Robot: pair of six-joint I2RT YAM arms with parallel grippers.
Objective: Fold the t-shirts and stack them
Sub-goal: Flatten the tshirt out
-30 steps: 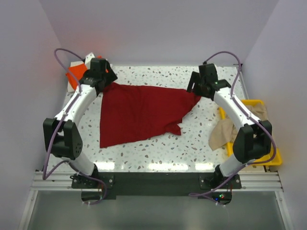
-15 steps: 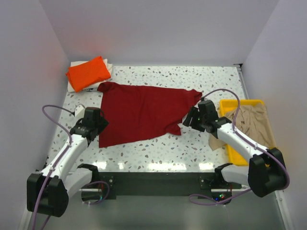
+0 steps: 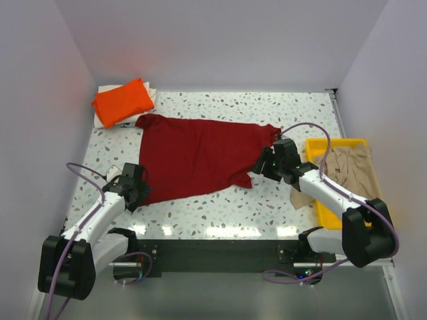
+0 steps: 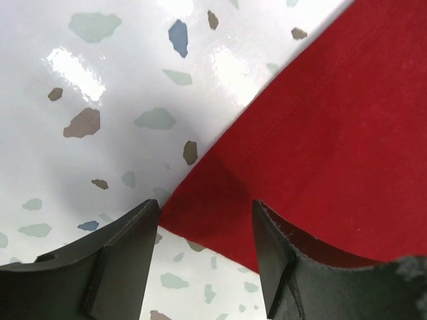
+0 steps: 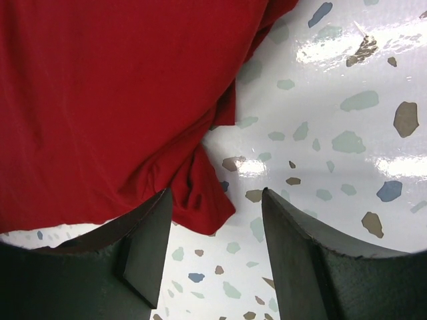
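The dark red t-shirt lies spread on the speckled table. My left gripper is down at its near left corner. In the left wrist view its jaws stand open with the red corner lying between them on the table. My right gripper is at the shirt's near right corner, open, with a bunched red tip beside its left finger. A folded orange t-shirt rests on a whitish one at the back left. A beige t-shirt lies in the tray.
The yellow tray stands at the right edge, with beige cloth spilling over its left side onto the table. White walls close in the left, back and right. Both arm bases sit at the near edge.
Both grippers have come from the shirt's far corners down to its near corners and have narrowed their jaws. The red shirt's far corners now lie bunched.
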